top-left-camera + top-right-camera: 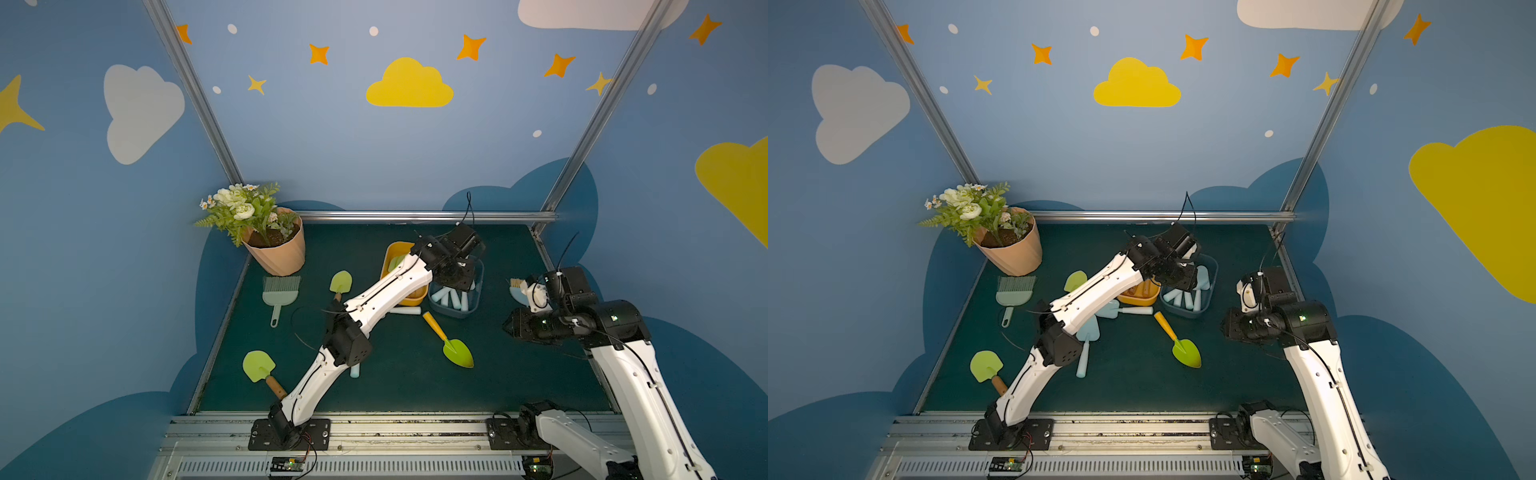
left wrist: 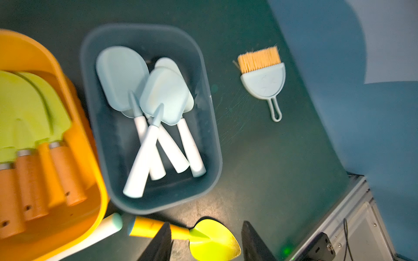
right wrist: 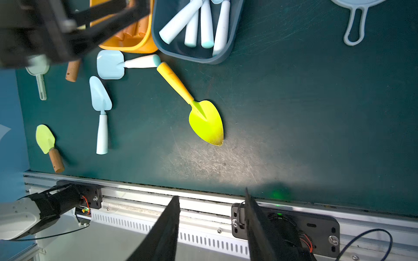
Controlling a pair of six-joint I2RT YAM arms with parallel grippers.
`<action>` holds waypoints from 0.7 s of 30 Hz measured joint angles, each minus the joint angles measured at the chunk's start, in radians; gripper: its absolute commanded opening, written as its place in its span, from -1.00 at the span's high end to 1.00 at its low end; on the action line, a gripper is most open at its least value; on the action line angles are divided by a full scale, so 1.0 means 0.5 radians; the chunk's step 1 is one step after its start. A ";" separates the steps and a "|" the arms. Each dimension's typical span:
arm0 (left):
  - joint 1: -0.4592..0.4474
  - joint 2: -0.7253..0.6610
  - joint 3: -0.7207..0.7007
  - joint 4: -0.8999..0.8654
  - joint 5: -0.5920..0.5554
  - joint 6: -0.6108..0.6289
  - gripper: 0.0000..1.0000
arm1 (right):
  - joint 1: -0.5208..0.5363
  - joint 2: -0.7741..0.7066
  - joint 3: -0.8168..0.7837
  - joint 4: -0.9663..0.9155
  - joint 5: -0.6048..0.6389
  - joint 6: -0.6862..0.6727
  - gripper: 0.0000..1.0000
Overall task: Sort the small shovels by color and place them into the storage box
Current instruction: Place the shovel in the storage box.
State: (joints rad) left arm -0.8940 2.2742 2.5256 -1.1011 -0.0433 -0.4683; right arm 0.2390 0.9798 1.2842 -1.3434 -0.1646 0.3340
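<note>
No lettering, label, brand name, number or sign can be read in any view. A faint raised mark is seen on the light blue brush [image 2: 263, 83], but it cannot be made out.

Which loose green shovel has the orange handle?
The pointed-blade shovel mid-table, by the grey-blue bin. The two other loose green shovels have brown wooden handles.

Can see only a handle tip of one light blue shovel [image 1: 354, 371] under the left arm [image 1: 386, 291] in a top view, no bristles on the light blue brush [image 3: 358, 2], cropped in the right wrist view, and only part of the yellow box [image 2: 100, 185], cut by the left wrist view's edge.
</note>
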 measured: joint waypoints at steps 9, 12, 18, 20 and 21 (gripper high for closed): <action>0.043 -0.908 -1.048 -0.013 -0.450 -0.098 0.15 | 0.011 0.040 0.013 0.063 -0.076 0.109 0.05; 0.073 -1.182 -1.492 -0.012 -0.552 -0.188 0.15 | 0.039 0.050 0.013 0.105 -0.085 0.165 0.05; 0.237 -1.895 -2.264 0.003 -0.678 -0.423 0.11 | 0.211 0.079 -0.002 0.195 -0.083 0.286 0.05; 0.304 -2.118 -2.406 -0.019 -0.703 -0.513 0.11 | 0.283 0.107 -0.014 0.222 -0.070 0.325 0.05; 0.336 -2.216 -2.457 -0.051 -0.714 -0.564 0.11 | 0.318 0.124 -0.021 0.237 -0.066 0.343 0.05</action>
State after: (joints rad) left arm -0.7258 1.1664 1.2968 -1.1267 -0.4004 -0.7502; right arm 0.3981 1.0420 1.2736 -1.2251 -0.1974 0.5053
